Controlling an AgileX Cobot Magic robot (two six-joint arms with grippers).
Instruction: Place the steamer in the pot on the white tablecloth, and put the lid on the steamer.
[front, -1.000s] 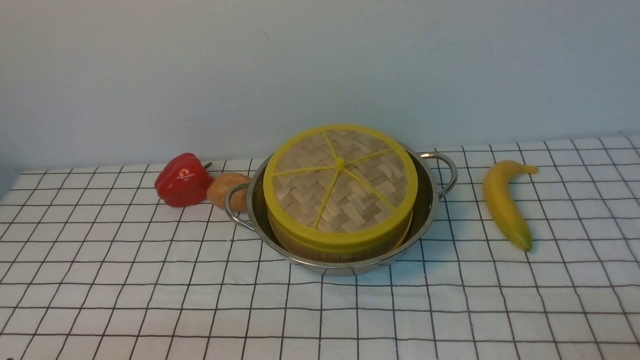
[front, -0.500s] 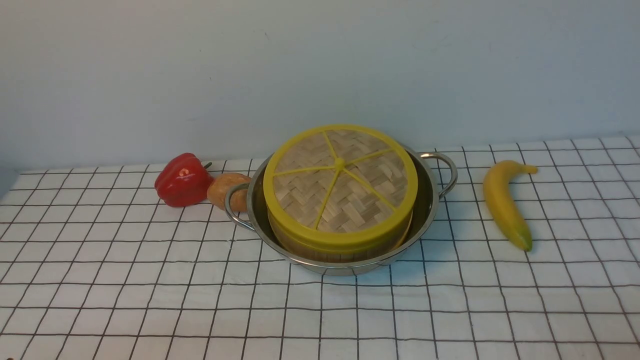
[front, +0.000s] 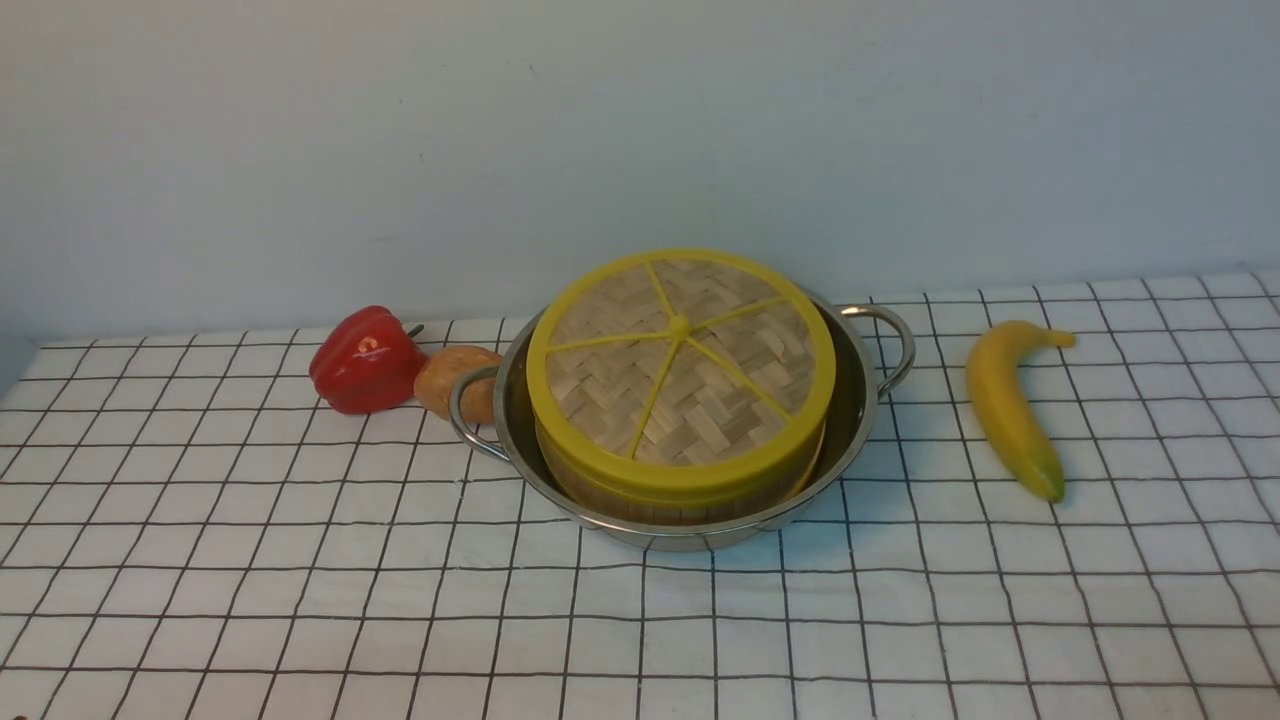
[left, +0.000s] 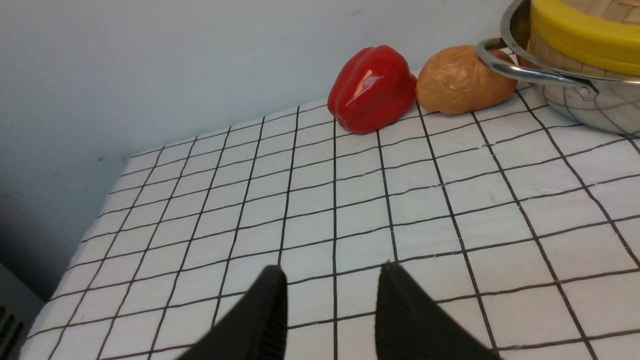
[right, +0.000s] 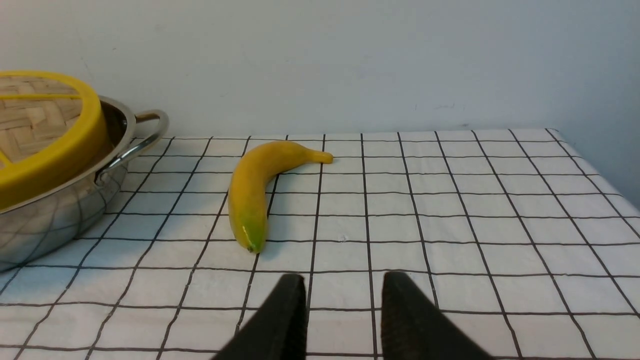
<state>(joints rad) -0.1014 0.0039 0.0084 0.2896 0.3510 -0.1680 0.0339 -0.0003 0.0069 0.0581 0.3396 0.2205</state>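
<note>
Pot (front: 690, 420) sits mid white tablecloth (front: 300, 600); steamer (front: 680, 495) inside it, lid (front: 680, 370) seated on top. Both steps look done; probably nothing left but keeping the arms clear. Left claw (left: 332, 280) and right claw (right: 345, 287) released, empty, each well apart from the pot. Nothing differs from the earlier frame.

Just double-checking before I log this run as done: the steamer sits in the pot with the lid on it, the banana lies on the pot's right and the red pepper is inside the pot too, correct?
Not quite: the red pepper is not inside the pot; it lies on the white tablecloth on the pot's left, as the front view shows. The rest holds: the steamer sits in the pot with the lid on it, and the banana lies on its right.
</note>
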